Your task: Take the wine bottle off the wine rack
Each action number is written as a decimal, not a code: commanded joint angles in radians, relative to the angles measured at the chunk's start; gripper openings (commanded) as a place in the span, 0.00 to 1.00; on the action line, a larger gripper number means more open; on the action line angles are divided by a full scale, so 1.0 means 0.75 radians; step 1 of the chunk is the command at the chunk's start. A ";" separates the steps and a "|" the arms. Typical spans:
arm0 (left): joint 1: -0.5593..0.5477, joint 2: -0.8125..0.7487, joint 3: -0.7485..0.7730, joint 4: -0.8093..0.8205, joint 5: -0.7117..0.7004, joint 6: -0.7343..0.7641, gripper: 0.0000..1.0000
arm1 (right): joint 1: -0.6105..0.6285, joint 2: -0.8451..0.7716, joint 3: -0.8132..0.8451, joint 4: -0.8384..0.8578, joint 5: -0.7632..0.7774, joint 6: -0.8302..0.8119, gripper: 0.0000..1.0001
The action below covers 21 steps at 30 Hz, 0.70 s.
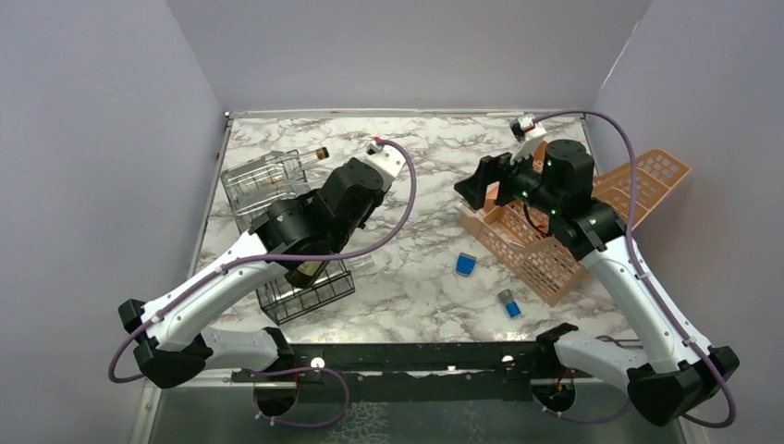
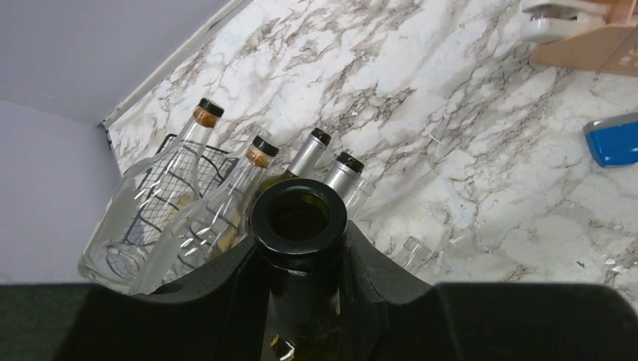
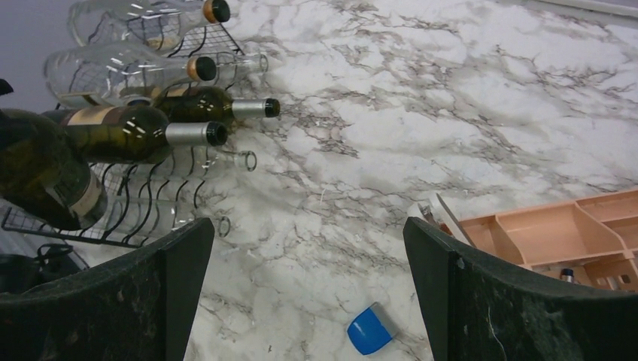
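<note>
Left claw [image 2: 301, 244] is clamped on the neck of the wine bottle [image 2: 301, 320], one black finger on each side just under the lip. The open mouth stares straight back at the wrist camera. So the grab is made, and the step in hand looks like the lift-out.

The dark body hangs down and away below the claw. From the right wrist view it sits tilted, base end over the near wires of the wine rack [image 3: 150, 197]. I cannot tell whether glass touches wire there (the overhead view is no help, the arm covers most of it). Not yet clear of the rack, by my reading.

Beyond the claw, four more bottles lie in the rack with necks pointing away. Two clear corked bottles [image 2: 192, 147] are off to the claw's left, and two foil-capped dark bottles [image 2: 340, 177] are just past it. Close neighbours, those.

Right claw [image 3: 305, 226] hangs well apart from all this, fingers spread wide with nothing between them but bare marble surface [image 3: 421, 113]. A blue object [image 3: 370, 329] lies near it, and the orange-pink organizer [image 3: 542, 233] is to its right.

Next, I'd judge: raise the bottle until its base is above the top wires, then swing it out over open marble beside the rack. That calls for a firm squeeze, since it's smooth glass and a weighty body with only the lip to stop a slide. It also calls for a slow path, so the base doesn't snag a wire or knock the bottles lying just beyond.
</note>
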 commanded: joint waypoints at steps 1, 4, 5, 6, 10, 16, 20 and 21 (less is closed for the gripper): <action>-0.008 -0.145 0.026 0.134 -0.146 -0.139 0.00 | -0.005 0.016 0.036 0.025 -0.160 -0.008 1.00; -0.008 -0.242 -0.025 0.193 -0.187 -0.170 0.00 | 0.001 0.053 0.042 0.033 -0.226 -0.009 1.00; -0.008 -0.274 -0.038 0.208 -0.209 -0.179 0.00 | 0.006 0.063 0.044 0.040 -0.235 -0.008 1.00; -0.008 -0.300 -0.049 0.221 -0.230 -0.185 0.00 | 0.012 0.073 0.048 0.045 -0.242 -0.006 1.00; -0.009 -0.377 -0.062 0.276 -0.251 -0.190 0.00 | 0.043 0.116 0.066 0.067 -0.289 0.004 1.00; -0.008 -0.384 -0.014 0.353 -0.197 -0.230 0.00 | 0.174 0.161 0.068 0.185 -0.444 0.008 1.00; -0.008 -0.344 0.011 0.435 -0.100 -0.273 0.00 | 0.303 0.192 0.037 0.364 -0.543 0.068 1.00; -0.008 -0.333 0.011 0.465 -0.074 -0.276 0.00 | 0.335 0.203 0.026 0.412 -0.563 0.089 1.00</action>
